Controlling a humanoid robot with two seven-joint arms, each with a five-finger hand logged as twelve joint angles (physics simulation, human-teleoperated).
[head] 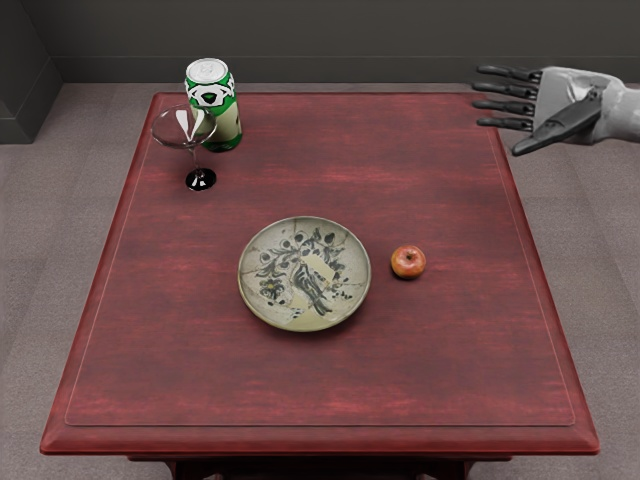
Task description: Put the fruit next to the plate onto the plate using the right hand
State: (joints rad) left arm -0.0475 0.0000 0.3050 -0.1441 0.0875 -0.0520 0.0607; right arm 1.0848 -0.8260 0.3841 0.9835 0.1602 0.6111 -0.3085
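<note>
Nearest the camera runs the front lip of the dark red wooden table (450,370), its raised border framing the whole top. Bare wood stretches from that front edge up to the plate (248,272), and more bare wood spreads across the right half and the far right corner. Grey carpet shows past the table on the left, right and far sides.

By count: one plate, one piece of fruit, one can, one glass, one hand in view.

Round and patterned in grey-green, the plate sits flat near the middle of the table. The fruit is a small reddish apple (408,262); it rests on the wood just beside the plate's right rim, apart from it with a narrow gap between, and well inside the table's right edge.

At the far left corner a green and white can (214,104) stands upright. The stemmed cocktail glass (190,140) stands just in front of it and overlaps it in the view; whether they touch I cannot tell.

The right hand (560,100) hangs in the air beyond the far right corner, its arm entering from the right edge. Its fingers (505,88) are straight, spread slightly and pointing left, the thumb angled down and to the left, holding nothing. It is well apart from the apple
</note>
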